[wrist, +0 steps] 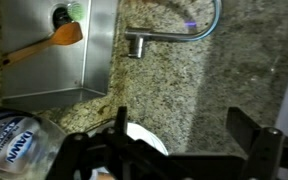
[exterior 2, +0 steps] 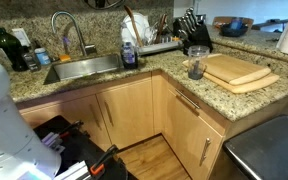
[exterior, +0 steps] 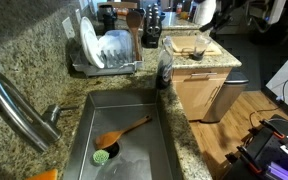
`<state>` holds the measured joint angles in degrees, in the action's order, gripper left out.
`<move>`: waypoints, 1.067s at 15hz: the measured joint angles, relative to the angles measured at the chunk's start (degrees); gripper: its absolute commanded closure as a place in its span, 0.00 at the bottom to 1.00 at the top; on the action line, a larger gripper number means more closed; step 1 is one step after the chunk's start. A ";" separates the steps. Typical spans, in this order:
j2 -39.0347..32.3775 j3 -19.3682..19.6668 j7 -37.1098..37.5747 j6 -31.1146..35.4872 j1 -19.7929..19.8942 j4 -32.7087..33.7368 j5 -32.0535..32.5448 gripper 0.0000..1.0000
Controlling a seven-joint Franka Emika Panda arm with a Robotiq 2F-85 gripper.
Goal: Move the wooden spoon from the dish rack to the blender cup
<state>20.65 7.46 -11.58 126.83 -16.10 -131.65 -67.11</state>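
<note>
Kitchen counter of speckled granite, seen from my remote station. The silver wire dish rack (exterior: 109,68) (exterior 2: 162,46) stands on the counter and holds white plates. The slim brown wooden spoon with a long straight handle (exterior: 134,32) (exterior 2: 131,22) stands in the rack, leaning slightly, its top above the plates.

Beside the rack is the steel sink (exterior: 159,140) (exterior 2: 84,68). An orange-tan broad wooden spoon (exterior: 124,130) (wrist: 46,44) lies in it next to a green scrubber (exterior: 102,155).

On the rack's other side, past the counter corner, the wide clear plastic blender cup (exterior 2: 197,63) stands upright just beside a pale wooden cutting board (exterior 2: 239,70).

In the wrist view my dark two-fingered gripper (wrist: 169,150) hangs in the air well away from the rack, its jaws spread wide with nothing between them.
</note>
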 measured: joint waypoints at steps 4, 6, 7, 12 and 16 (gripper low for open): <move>-2.15 6.86 8.56 -16.85 4.35 11.18 -3.60 0.00; -4.86 6.86 9.41 -19.58 6.60 13.55 -5.57 0.00; -5.90 6.76 9.41 -19.64 6.62 14.02 -5.91 0.00; -7.27 2.80 19.94 -21.95 11.16 16.79 -11.60 0.00; -13.10 2.76 33.52 -28.20 13.62 28.07 -20.25 0.00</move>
<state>7.55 10.23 21.95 98.63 -2.48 -103.59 -87.37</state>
